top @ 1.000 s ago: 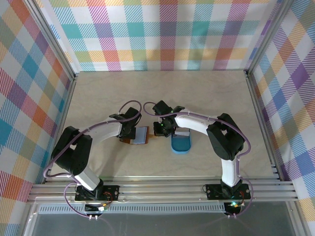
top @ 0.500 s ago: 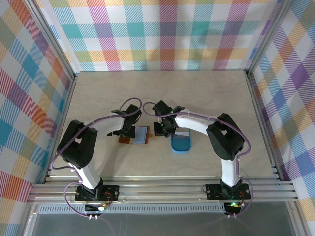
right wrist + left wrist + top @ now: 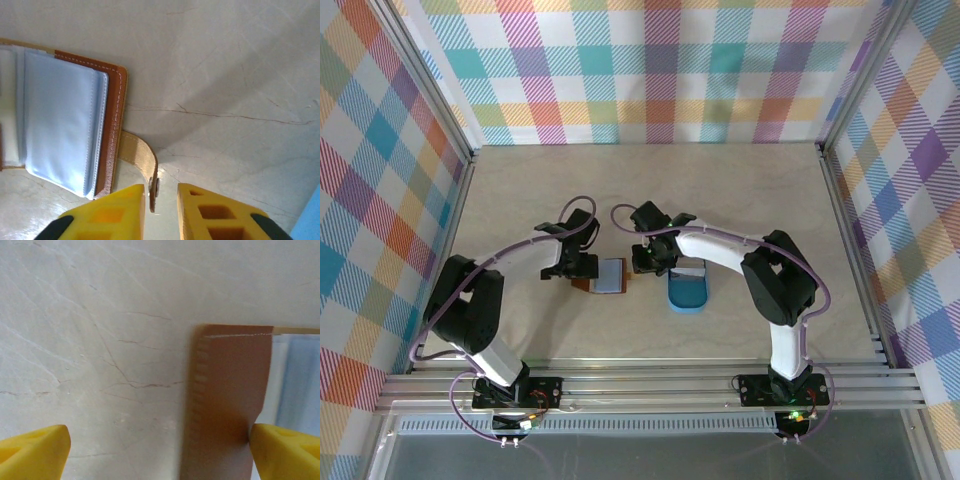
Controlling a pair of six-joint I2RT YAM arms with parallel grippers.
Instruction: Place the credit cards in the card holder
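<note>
Left wrist view: the left gripper point(image 3: 160, 455) shows as two yellow fingertips point(image 3: 32, 452) at the bottom corners, spread wide apart and pinching nothing.
Between those fingers: the brown leather cover of the card holder point(image 3: 225, 400) stands partly raised off the pale marbled table point(image 3: 100, 340). Its edge sits just beside the finger on the picture's right and well apart from the other.
Past the cover: a pale blue-white clear sleeve point(image 3: 295, 375) inside the holder, at the picture's right edge.
Right wrist view: the right gripper point(image 3: 161, 212) shows two yellow fingers close together with a narrow gap, clamping nothing.
In that gap: the rounded end of the tan snap tab point(image 3: 142, 160), nearer the finger on the picture's left; whether it touches is unclear.
Beyond the tab: the holder lies open at the picture's left, stitched brown edge and stacked clear sleeves facing up.
Bottom right corner: a sliver of the blue tray point(image 3: 311, 225).
Top external view: the open holder lies mid-table between the two grippers, the left one at its left edge and the right one at its right edge.
Tray position: just right of the holder, partly under the right arm.
Tray's far end: the credit cards point(image 3: 692, 272) show as a pale flat shape, too small to count.
Surroundings: plaid walls point(image 3: 660, 70) on three sides.
</note>
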